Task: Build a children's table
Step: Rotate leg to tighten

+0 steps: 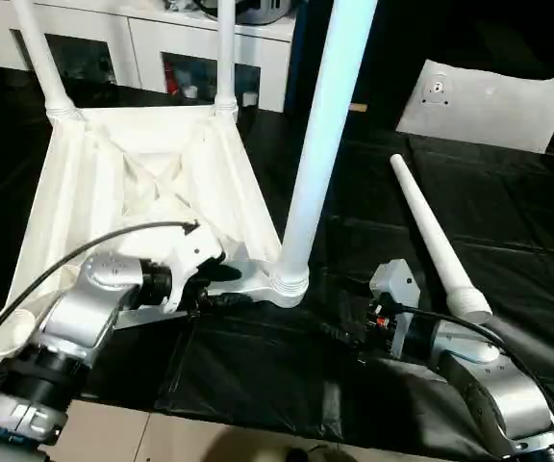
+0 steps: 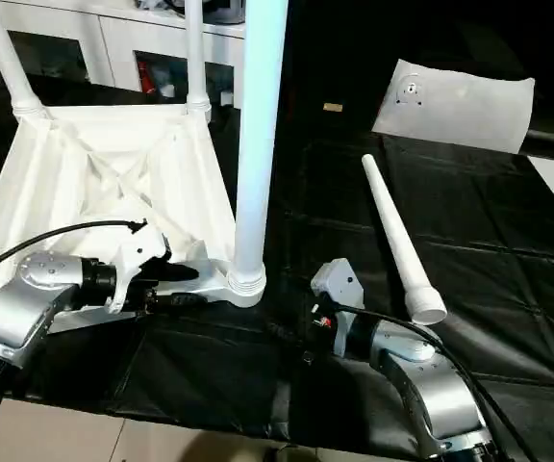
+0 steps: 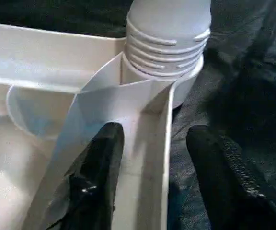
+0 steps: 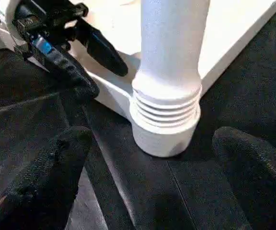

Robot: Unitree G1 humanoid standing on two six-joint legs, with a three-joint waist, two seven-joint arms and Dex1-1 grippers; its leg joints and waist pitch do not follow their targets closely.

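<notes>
Children's table top [image 1: 113, 183], white plastic, rectangular, with a ribbed underside, lies upside down on the black sheet [image 1: 450, 231] that covers the floor, in front of the robot and to its left. At the top's near right corner a long white tapered tubular leg [image 1: 315, 144] stands upright in its round socket [image 1: 289, 285], threads showing just above the rim.

The left gripper [image 3: 152, 163] sits at that corner, its black fingers [image 3: 102, 158] part-open astride the top's edge wall, one inside the rim and one outside, with no clear grip visible. The right gripper [image 4: 147, 163] rests low on the sheet just right of the socket, fingers spread wide and empty, aimed at the leg's base.

The loose fourth leg [image 1: 436, 236] lies flat beyond the right gripper, its long axis running from near to far and slightly leftward, wide end nearest. The right arm is clearly nearer to it.

Count: one top, four legs, three of them standing, two at the far corners [image 1: 41, 58] [image 1: 225, 53]. One flat whitish bag [image 1: 484, 101] lies far right.
</notes>
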